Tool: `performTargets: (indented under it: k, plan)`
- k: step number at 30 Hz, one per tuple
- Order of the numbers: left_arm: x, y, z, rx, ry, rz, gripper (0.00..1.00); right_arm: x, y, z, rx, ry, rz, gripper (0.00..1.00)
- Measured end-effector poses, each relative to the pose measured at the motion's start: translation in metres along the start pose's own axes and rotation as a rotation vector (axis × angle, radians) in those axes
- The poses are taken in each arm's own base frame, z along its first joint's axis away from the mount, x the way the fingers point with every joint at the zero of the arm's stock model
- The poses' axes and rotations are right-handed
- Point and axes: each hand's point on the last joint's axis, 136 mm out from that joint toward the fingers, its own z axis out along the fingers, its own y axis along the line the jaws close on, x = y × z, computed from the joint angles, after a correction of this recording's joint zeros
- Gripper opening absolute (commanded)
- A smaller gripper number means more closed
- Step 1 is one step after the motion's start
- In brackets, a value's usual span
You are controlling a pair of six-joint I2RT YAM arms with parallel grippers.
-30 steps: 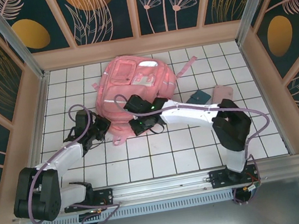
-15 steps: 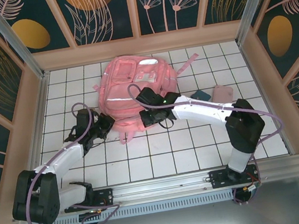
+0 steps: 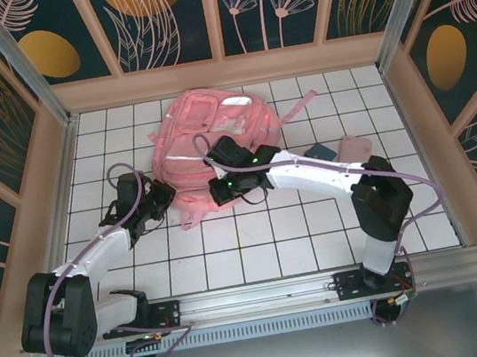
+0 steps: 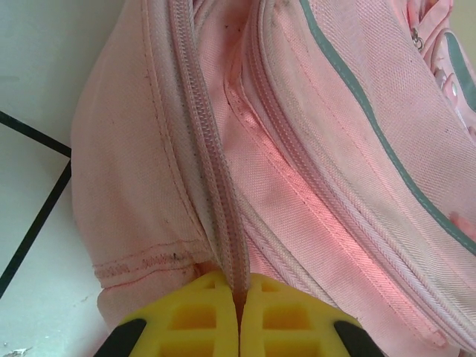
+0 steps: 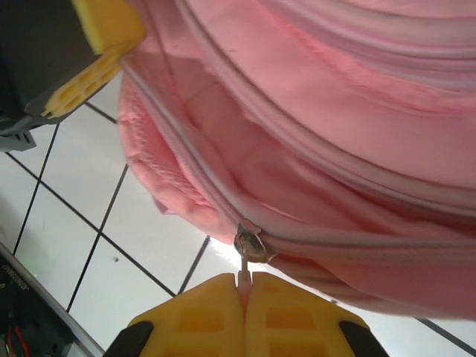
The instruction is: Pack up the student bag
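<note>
The student bag (image 3: pixel 214 137) lies face up on the white tiled table (image 3: pixel 302 241), with both grippers pinching its near edge. Compared with half a second ago, that edge and its trailing strap (image 3: pixel 187 222) sit a little further toward the left arm's side. The right gripper (image 3: pixel 220 190) has swung back the same way, narrowing the gap to the left gripper (image 3: pixel 161 199), which has barely shifted.

In the left wrist view, the left gripper's yellow fingers (image 4: pixel 193 316) are clenched on the bag's zipper (image 4: pixel 216 186). The zipper runs straight away from the fingertips and is closed along that stretch. In the right wrist view, the right gripper is clamped on the zipper pull (image 5: pixel 245 277), whose slider sits just past the fingertips. The left gripper's yellow finger shows up and to the left of them, on the same seam.

The bag's inside is hidden, so its contents cannot be told.

Well off to the right of the right fingers, a dark teal flat item (image 3: pixel 318 155) and a pale pink flat item (image 3: pixel 355 147) lie side by side on the tiles.
</note>
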Motion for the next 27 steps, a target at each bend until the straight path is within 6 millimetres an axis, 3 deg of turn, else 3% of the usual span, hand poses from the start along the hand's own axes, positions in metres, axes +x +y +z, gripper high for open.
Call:
performTargets:
  k: [6,11,14,21,24,27]
  plan:
    - [0.000,0.002,0.001,-0.007,-0.003,0.000,0.00,-0.004,0.016,0.012,-0.009,0.015,-0.023,0.00]
    - [-0.005,0.003,-0.002,-0.032,-0.032,0.017,0.00,-0.004,0.011,0.006,0.035,0.012,-0.020,0.00]
    - [-0.006,0.003,-0.002,-0.037,-0.040,0.022,0.00,-0.001,0.004,-0.008,0.076,-0.001,-0.003,0.00]
    - [0.004,0.003,0.005,-0.044,0.006,0.029,0.00,-0.002,-0.028,-0.049,0.182,-0.078,0.095,0.00]
    - [-0.004,0.019,0.007,-0.108,-0.029,0.017,0.00,0.008,-0.054,-0.068,0.275,-0.068,0.148,0.00]
    - [-0.009,0.023,0.007,-0.125,-0.053,0.017,0.00,0.011,-0.071,-0.076,0.310,-0.070,0.186,0.00]
